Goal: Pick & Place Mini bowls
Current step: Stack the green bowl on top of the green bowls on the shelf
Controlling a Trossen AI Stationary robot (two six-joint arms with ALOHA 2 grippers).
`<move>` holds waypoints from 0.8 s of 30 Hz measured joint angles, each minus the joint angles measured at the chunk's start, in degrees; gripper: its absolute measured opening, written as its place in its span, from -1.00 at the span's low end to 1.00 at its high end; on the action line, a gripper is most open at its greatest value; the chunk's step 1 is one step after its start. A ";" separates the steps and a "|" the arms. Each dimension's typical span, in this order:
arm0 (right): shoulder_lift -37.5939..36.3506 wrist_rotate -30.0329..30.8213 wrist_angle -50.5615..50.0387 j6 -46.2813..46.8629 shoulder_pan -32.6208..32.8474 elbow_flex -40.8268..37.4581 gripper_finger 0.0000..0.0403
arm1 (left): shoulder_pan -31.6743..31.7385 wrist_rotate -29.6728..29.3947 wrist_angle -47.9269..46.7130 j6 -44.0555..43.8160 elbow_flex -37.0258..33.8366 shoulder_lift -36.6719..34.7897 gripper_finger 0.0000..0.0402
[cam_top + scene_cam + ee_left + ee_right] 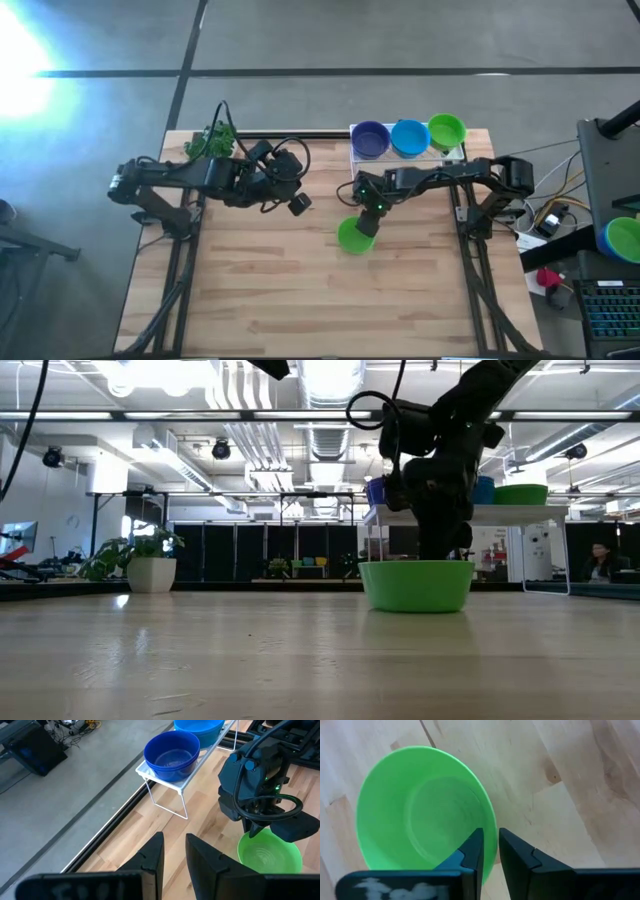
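A bright green mini bowl [352,238] [416,586] stands upright on its base on the wooden table. My right gripper [366,218] [491,834] is over its far rim and closing on it. A purple bowl [370,138] [172,752], a sky blue bowl [409,137] and a second green bowl [447,130] sit in a row on top of the white wire rack [167,795] at the table's far edge. My left gripper [300,203] [175,840] hangs left of the green bowl [267,852], open by a narrow gap and holding nothing. My right gripper is closing on the green bowl's rim [492,827], one finger [472,852] inside the bowl and the other finger [517,857] outside. The fingers come from above, pointing down. The bowl stands upright with its base on the table [300,650].
A leafy green toy plant [215,135] stands at the table's far left corner behind the left arm. More bowls [625,238] sit off the table to the right. Bare wood [300,290] fills the near half of the table.
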 joint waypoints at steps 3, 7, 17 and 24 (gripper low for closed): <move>0.00 0.13 0.14 0.02 0.00 -0.61 -0.73 | 0.00 0.00 0.00 -0.01 0.00 0.00 -0.63; 0.00 0.11 0.16 0.35 0.00 -1.19 -0.75 | 0.00 0.00 0.00 -0.02 0.00 0.00 -0.63; -0.07 0.08 0.20 0.48 0.00 -1.19 -0.96 | 0.02 0.00 0.00 -0.02 0.00 0.00 -0.63; -1.25 0.06 0.09 1.26 0.00 -1.19 -0.96 | 0.00 0.02 0.00 -0.02 0.00 0.00 -0.63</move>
